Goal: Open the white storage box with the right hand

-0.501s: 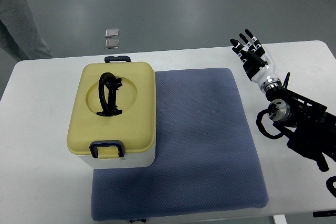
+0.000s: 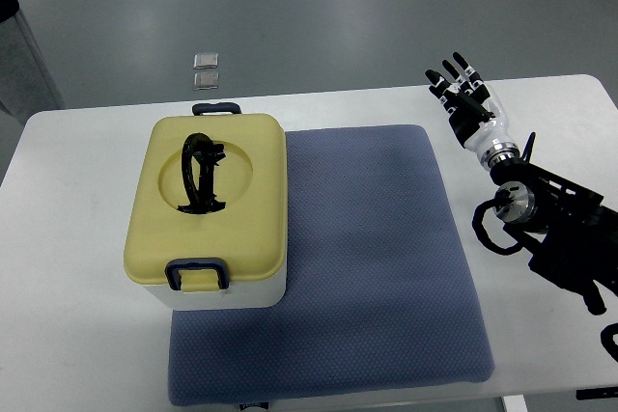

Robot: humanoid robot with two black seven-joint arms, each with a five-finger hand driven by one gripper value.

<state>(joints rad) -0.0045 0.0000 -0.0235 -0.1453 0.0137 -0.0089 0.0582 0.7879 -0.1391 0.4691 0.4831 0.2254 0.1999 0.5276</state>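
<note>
The storage box (image 2: 208,209) has a white body and a pale yellow lid, and it sits shut on the left part of the blue mat (image 2: 377,258). A black carry handle (image 2: 199,173) lies folded in the lid's round recess. One dark blue latch (image 2: 197,273) is on the near side, another latch (image 2: 216,109) on the far side. My right hand (image 2: 462,92) hovers over the table's far right, well away from the box, fingers spread and holding nothing. The left arm does not show.
The white table (image 2: 77,335) carries the mat and box. Two small pale squares (image 2: 207,68) lie on the grey floor beyond the far edge. A person's trouser leg (image 2: 19,55) shows at the top left corner.
The person at the top left has moved further out of the picture. My right hand has shifted very slightly; the box stays shut.
</note>
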